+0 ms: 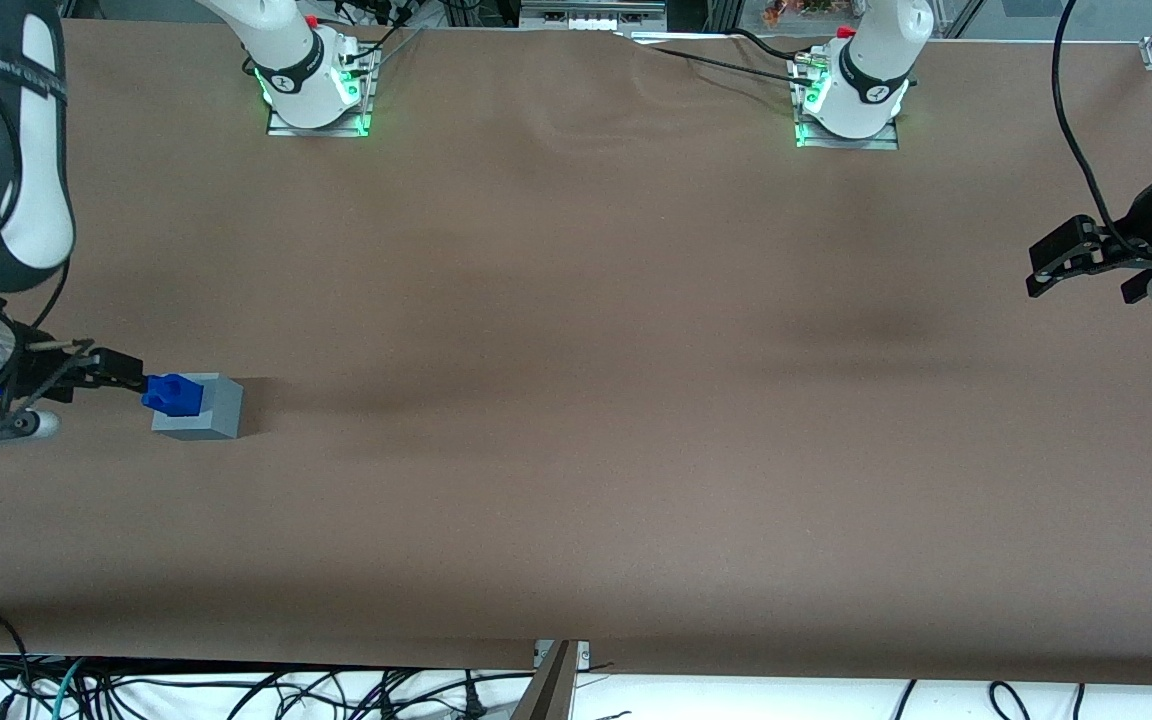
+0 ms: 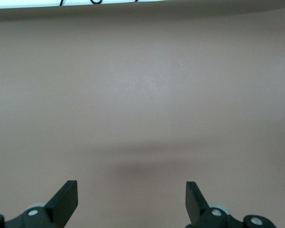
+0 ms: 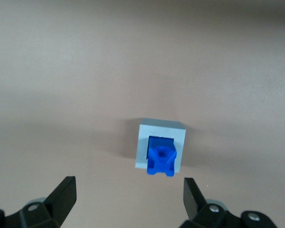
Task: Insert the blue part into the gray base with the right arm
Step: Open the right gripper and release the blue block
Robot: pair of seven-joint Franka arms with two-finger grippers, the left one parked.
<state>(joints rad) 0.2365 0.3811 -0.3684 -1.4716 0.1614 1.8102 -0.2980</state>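
The blue part (image 1: 173,393) stands in the recess of the gray base (image 1: 208,412), its knobbly top sticking up above the base's top face. Both sit on the brown table at the working arm's end. The right wrist view shows the blue part (image 3: 161,160) seated in the gray base (image 3: 160,142) from above. My right gripper (image 1: 126,372) hangs above the table beside the base, clear of both; in the right wrist view the gripper (image 3: 128,197) is open and empty, with its fingers (image 3: 62,194) wide apart.
The brown table cover (image 1: 576,450) stretches wide toward the parked arm's end. The two arm bases (image 1: 314,90) stand at the table's edge farthest from the front camera. Cables lie along the nearest edge (image 1: 236,690).
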